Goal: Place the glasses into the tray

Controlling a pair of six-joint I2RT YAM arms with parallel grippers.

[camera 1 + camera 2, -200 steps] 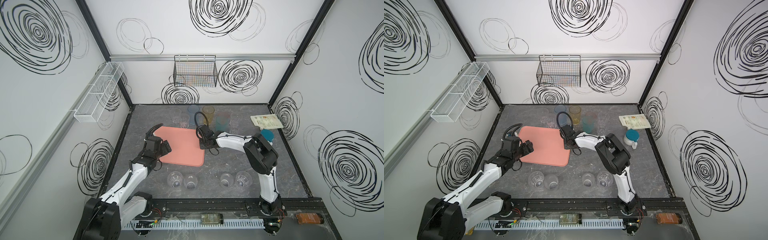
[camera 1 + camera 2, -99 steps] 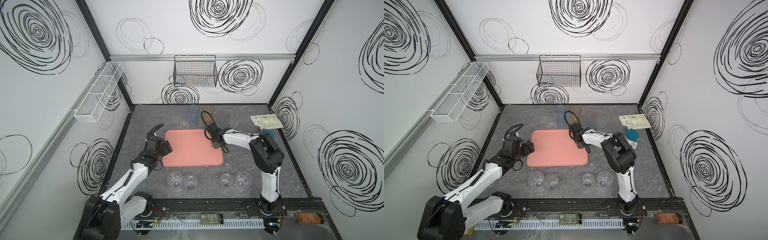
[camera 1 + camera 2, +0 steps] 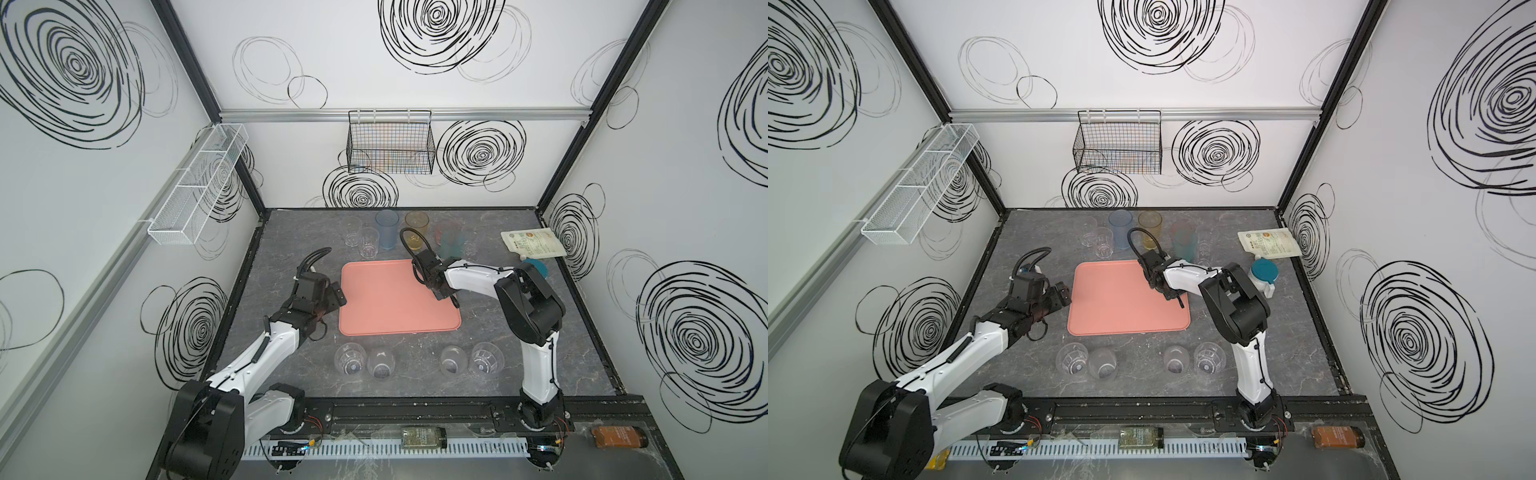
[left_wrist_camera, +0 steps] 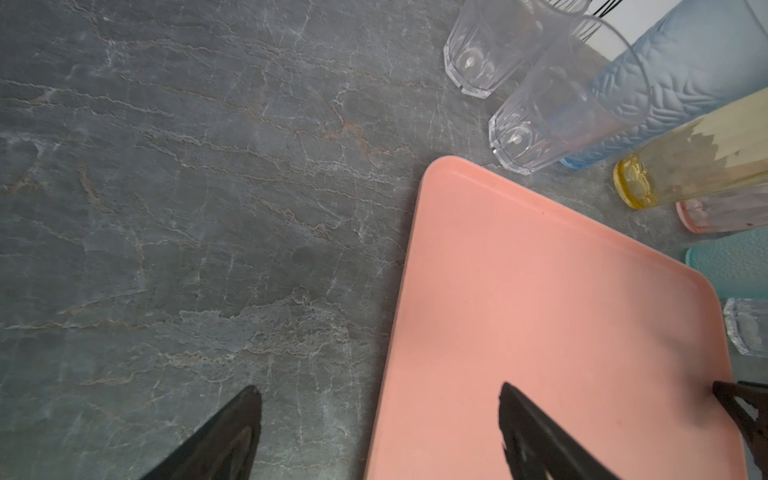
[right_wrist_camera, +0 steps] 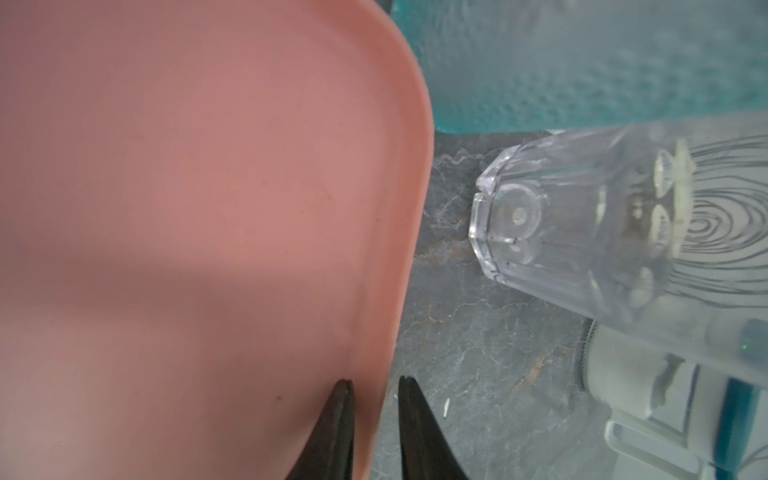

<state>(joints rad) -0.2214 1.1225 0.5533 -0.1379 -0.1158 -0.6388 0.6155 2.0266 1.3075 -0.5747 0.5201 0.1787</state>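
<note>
Tray (image 3: 390, 299) sits mid-surface in both top views, nothing in it yet. Four clear glasses (image 3: 380, 363) wait along the front edge, and tinted glasses (image 3: 387, 232) stand by the back edge.

Left wrist view: left claw (image 4: 379, 390) is spread wide and empty, half over the tray's rim.

Right wrist view: right claw (image 5: 376, 382) straddles the rim nearest the right edge with a narrow gap. Can't tell if it's pinching or loose.

Looks like tray positioning to me. Next it'd need to clear that rim and go grab a glass.
</note>
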